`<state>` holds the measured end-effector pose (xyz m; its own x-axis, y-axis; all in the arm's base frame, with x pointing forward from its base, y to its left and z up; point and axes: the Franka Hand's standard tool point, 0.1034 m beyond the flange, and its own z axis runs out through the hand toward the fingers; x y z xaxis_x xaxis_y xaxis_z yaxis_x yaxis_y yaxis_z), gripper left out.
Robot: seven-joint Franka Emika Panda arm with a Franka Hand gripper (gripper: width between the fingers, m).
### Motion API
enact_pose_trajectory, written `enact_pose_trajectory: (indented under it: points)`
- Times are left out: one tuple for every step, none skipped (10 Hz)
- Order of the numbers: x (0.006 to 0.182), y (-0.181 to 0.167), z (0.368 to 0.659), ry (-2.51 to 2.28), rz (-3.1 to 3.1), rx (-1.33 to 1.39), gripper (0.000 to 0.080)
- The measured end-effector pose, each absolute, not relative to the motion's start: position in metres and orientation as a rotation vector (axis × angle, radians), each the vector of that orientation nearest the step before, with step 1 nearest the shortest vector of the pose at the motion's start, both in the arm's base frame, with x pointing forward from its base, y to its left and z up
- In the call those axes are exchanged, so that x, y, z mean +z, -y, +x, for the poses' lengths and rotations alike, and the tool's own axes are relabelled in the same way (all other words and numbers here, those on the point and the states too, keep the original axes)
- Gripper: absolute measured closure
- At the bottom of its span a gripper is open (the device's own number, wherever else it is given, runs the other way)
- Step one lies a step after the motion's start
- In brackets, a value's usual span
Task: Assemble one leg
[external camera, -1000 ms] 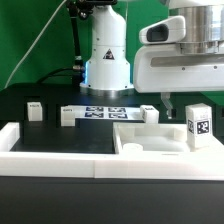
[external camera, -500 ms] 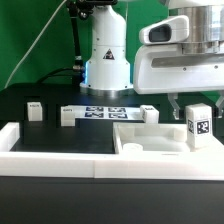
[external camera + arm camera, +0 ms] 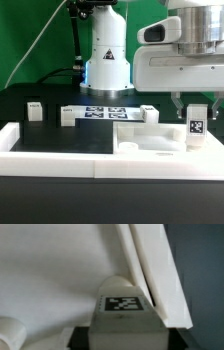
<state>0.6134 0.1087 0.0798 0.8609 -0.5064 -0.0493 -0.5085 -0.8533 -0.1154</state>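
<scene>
A white leg [image 3: 196, 126] with a black-and-white tag stands upright on the large white panel [image 3: 150, 142] at the exterior view's right. My gripper [image 3: 196, 108] is lowered over it, closed on it, with one finger on each side of the leg's upper part. In the wrist view the leg [image 3: 125, 308] fills the space between my dark fingertips [image 3: 82, 339], its tag facing the camera, and my gripper [image 3: 125, 341] straddles it. Three more legs stand on the table: one at the left [image 3: 34, 110], one near the middle [image 3: 67, 115], one behind the panel [image 3: 149, 113].
The marker board [image 3: 105, 112] lies in front of the robot base. Long white border rails [image 3: 50, 152] run along the front and left. A raised peg [image 3: 133, 147] sits on the panel; a rail edge [image 3: 155, 269] runs beside the leg in the wrist view.
My gripper has closed on the leg on the panel. The leg has turned in the grip and the panel has shifted slightly; the other parts have not moved.
</scene>
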Motion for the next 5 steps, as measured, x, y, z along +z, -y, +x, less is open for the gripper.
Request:
enact_pose_trajectory:
  points:
    - [0.0796, -0.1103, 0.6130, -1.001, -2.841, 0.042, 0.0510]
    - [0.0793, -0.1132, 0.6123, -1.200, -2.766, 0.058, 0.0509]
    - [0.0792, -0.1142, 0.6120, -1.357, -2.694, 0.070, 0.0509]
    - [0.0786, -0.1174, 0.6112, -1.574, -2.580, 0.086, 0.0509]
    - [0.0784, -0.1202, 0.6114, -1.828, -2.418, 0.096, 0.0509]
